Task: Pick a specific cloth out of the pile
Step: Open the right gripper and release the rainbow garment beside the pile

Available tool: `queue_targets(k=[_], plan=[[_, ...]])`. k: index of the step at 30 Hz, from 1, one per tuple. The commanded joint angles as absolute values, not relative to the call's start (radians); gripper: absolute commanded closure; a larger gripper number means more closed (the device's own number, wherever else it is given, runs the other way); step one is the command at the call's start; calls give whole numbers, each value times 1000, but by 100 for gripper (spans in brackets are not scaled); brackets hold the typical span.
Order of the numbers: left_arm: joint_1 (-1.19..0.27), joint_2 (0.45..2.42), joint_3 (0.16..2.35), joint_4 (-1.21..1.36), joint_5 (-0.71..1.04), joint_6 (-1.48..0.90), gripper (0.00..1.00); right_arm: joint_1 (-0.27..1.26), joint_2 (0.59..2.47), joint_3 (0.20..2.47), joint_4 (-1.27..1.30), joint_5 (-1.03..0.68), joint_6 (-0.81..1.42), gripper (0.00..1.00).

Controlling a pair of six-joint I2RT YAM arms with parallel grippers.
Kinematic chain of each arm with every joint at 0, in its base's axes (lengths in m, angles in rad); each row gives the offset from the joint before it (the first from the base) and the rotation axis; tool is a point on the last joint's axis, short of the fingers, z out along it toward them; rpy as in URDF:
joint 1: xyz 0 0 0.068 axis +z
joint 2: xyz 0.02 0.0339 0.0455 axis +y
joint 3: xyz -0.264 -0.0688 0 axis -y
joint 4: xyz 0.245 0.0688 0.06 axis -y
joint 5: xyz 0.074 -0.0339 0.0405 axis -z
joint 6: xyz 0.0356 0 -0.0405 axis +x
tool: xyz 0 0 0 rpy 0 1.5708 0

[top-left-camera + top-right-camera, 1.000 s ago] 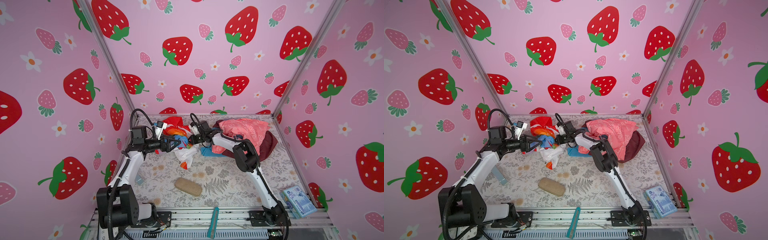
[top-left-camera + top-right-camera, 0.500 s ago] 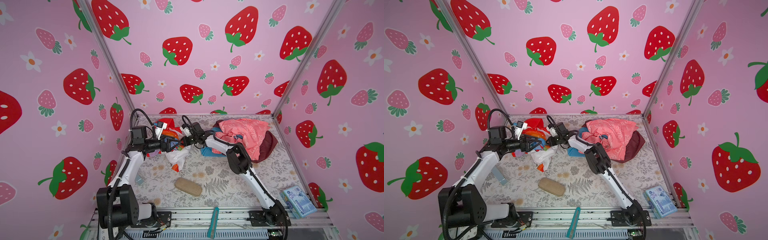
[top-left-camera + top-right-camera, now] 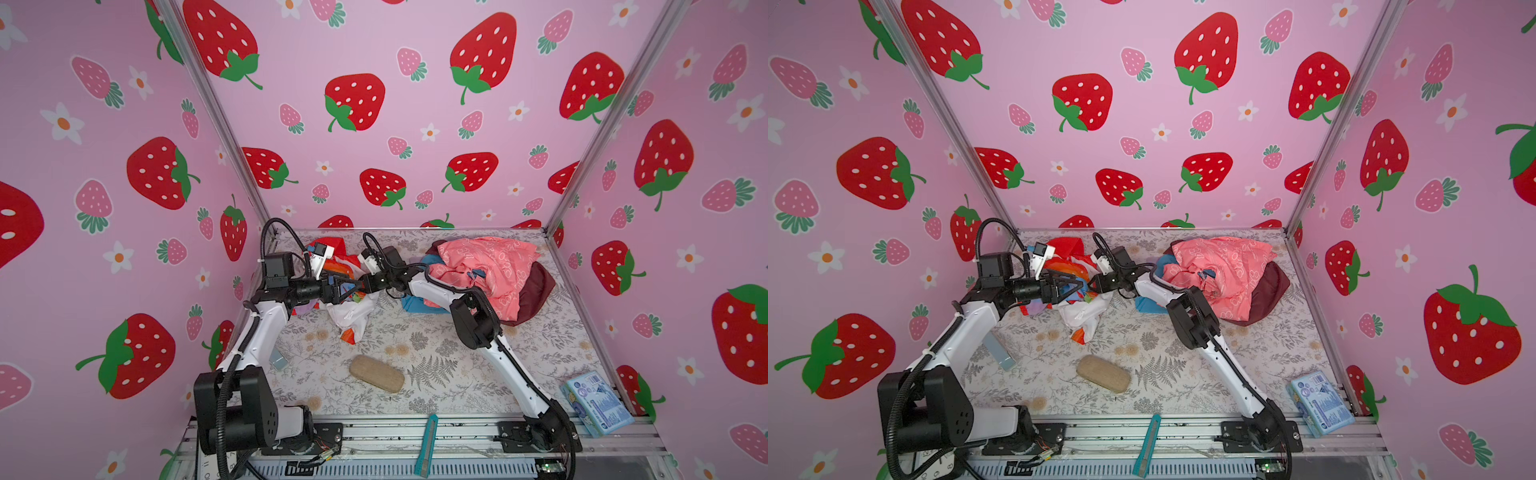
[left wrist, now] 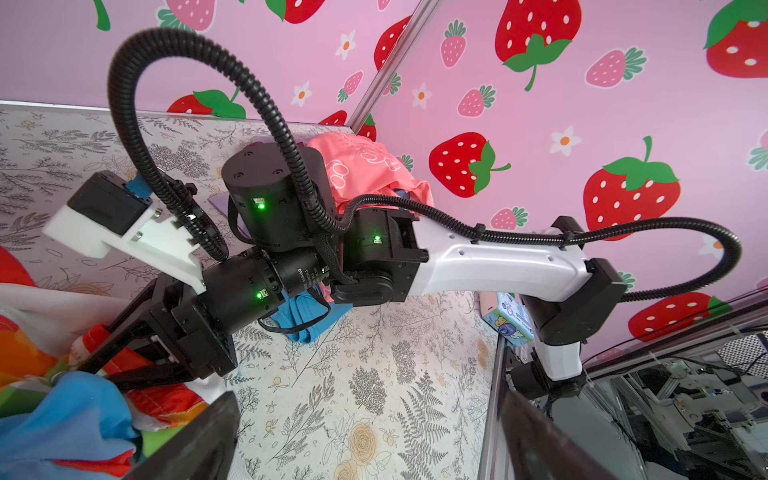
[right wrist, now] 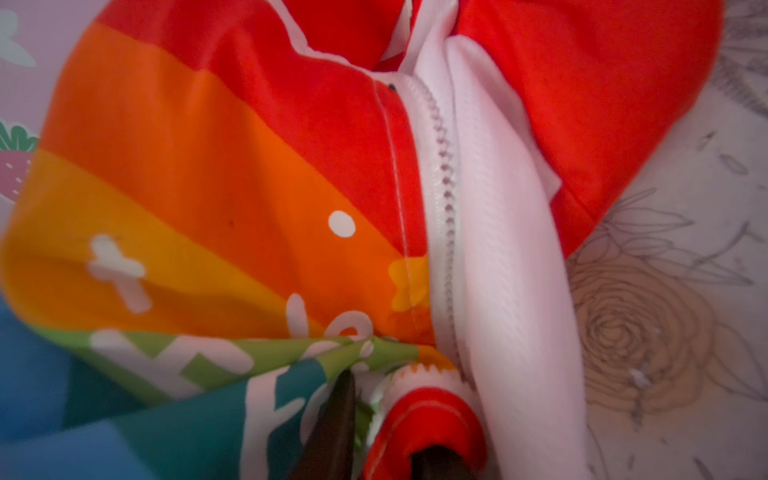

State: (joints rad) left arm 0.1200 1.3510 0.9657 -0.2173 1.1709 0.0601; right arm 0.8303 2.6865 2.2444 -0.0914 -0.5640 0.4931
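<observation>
Surface: floral-print tabletop (image 3: 436, 357), strawberry walls (image 3: 374, 124) around.
Right gripper (image 4: 89, 372): jaws narrowly parted, fold of cloth (image 3: 351, 313) between them.
Left gripper (image 4: 370, 415): jaws wide apart, cloth just beside one finger.
Pile (image 3: 486, 270): behind right gripper's wrist, near.

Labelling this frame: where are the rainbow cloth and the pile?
the cloth (image 3: 349, 312), in a top view, white hanging fold
the pile (image 3: 490, 266), in a top view, salmon-pink top layer
</observation>
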Motion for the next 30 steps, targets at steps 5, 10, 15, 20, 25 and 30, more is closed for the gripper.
queue_targets(k=[5,10,15,20,25,30], plan=[[125,1346,999,-217,1198,71,1,836,2533,2131,-196,-486,392,4],[125,1333,987,-191,1194,50,1,832,2393,1993,-210,-420,352,0],[123,1326,982,-185,1189,39,1,802,2202,1812,-273,-284,287,0],[118,1307,981,-195,1145,26,1,727,1920,1561,-266,-182,264,0],[89,1272,975,-233,795,3,1,621,1636,1349,-244,-14,244,0],[67,1202,864,-91,324,-86,1,492,1427,1149,-169,128,231,0]])
